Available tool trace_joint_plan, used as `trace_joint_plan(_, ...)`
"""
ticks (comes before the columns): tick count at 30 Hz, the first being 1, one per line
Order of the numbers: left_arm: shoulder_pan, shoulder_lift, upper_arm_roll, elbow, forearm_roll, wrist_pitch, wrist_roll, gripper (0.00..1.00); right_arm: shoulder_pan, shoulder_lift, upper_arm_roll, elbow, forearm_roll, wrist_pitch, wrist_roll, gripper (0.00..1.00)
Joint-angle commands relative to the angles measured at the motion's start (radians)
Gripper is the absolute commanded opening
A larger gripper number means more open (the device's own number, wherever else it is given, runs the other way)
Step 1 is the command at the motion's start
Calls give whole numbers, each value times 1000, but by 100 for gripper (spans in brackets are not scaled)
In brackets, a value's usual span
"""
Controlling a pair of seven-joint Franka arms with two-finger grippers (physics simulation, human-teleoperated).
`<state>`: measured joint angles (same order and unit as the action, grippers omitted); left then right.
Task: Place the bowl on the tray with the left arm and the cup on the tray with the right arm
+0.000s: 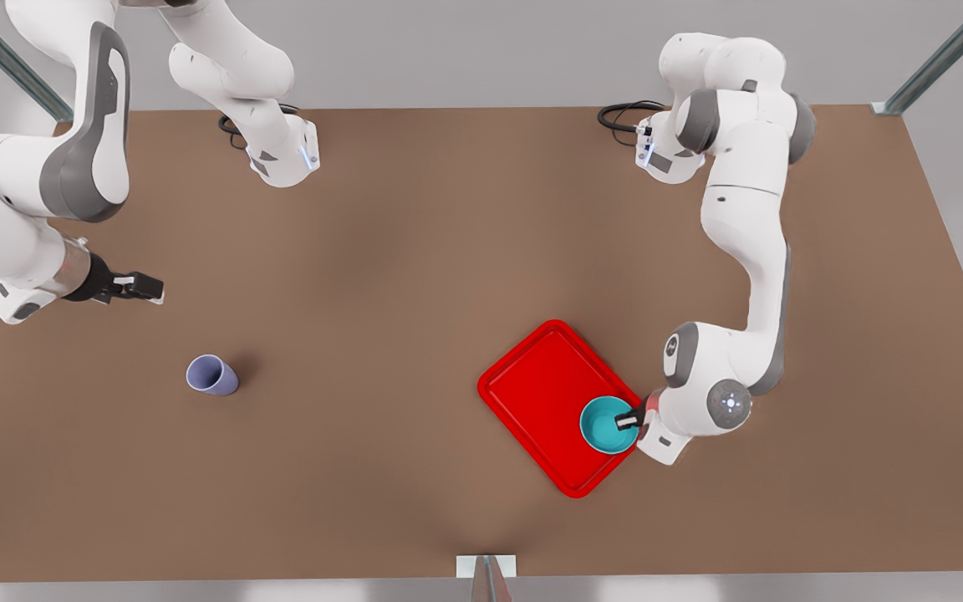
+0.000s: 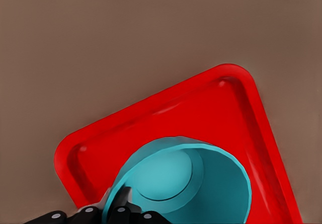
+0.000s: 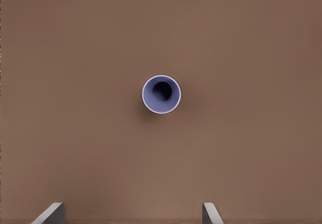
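One half of the job looks nearly done — the bowl [image 1: 608, 425] sits over a corner of the tray [image 1: 544, 393], with the left gripper [image 1: 628, 420] clamped on its rim, one finger inside and one outside, as the left wrist view shows at the bowl [image 2: 181, 183] and tray [image 2: 166, 118]. Whether the bowl rests on the tray floor or hangs just above it I cannot tell. I judge the next move is to bring the bowl further in over the tray and set it down before letting go.

The cup [image 1: 211, 374] stands upright on the table [image 1: 415, 251], well apart from the tray on the front view's left. The right gripper [image 1: 140, 287] hovers near it with fingers spread and nothing held; its wrist view looks down on the cup [image 3: 161, 94].

The bowl is plain, smooth turquoise, round and shallow; the cup is pale lavender, tapered, dark inside.
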<state>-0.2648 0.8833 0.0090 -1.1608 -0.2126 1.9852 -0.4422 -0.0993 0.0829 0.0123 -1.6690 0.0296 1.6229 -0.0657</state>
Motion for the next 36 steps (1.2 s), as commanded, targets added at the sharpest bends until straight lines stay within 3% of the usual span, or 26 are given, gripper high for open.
trace_joint_plan(1, -2, 14, -1, 10, -110, 9, -4, 21, 0, 0, 0, 0, 1, 0, 0, 100)
trace_joint_plan(7, -36, 71, -3, 3, -108, -8, -29, 21, -2, 8, -2, 2, 1, 0, 4, 100)
trace_joint_plan(8, -37, 71, -3, 1, -108, -8, -23, 33, -2, 8, -2, 2, 1, 0, 4, 100)
trace_joint_plan(9, -39, 71, -3, 3, -108, -6, -21, 77, -2, 8, -2, 2, 1, 0, 4, 100)
trace_joint_plan(10, -37, 71, -3, 3, -108, -5, -19, 94, -2, 8, -2, 2, 1, 0, 6, 100)
trace_joint_plan(11, -37, 71, -3, 4, -108, -5, -19, 100, -3, 9, -2, 0, 3, 2, 6, 100)
trace_joint_plan(20, -16, -36, 20, 133, 12, -74, -18, 100, -39, 109, -9, -11, 10, 84, 1, 100)
trace_joint_plan(22, -14, -121, 69, 130, 51, -271, 147, 100, -39, 138, -9, -37, 30, 124, 1, 100)
trace_joint_plan(23, -14, -202, 69, 116, 185, -393, 284, 100, -34, 149, -9, -51, 38, 138, 1, 100)
trace_joint_plan(26, -11, -337, 74, 116, 219, -689, 392, 100, -34, 212, -9, -78, 38, 202, 0, 100)
trace_joint_plan(28, 45, -507, 49, -95, 214, -605, 395, 100, -40, 225, -9, -127, 36, 253, -2, 100)
trace_joint_plan(30, 85, -607, 9, -209, 216, -575, 422, 100, -40, 264, -9, -126, 35, 273, -2, 100)
trace_joint_plan(36, 85, -587, 9, -198, 206, -597, 428, 100, -68, 336, -12, -129, 26, 365, -5, 100)
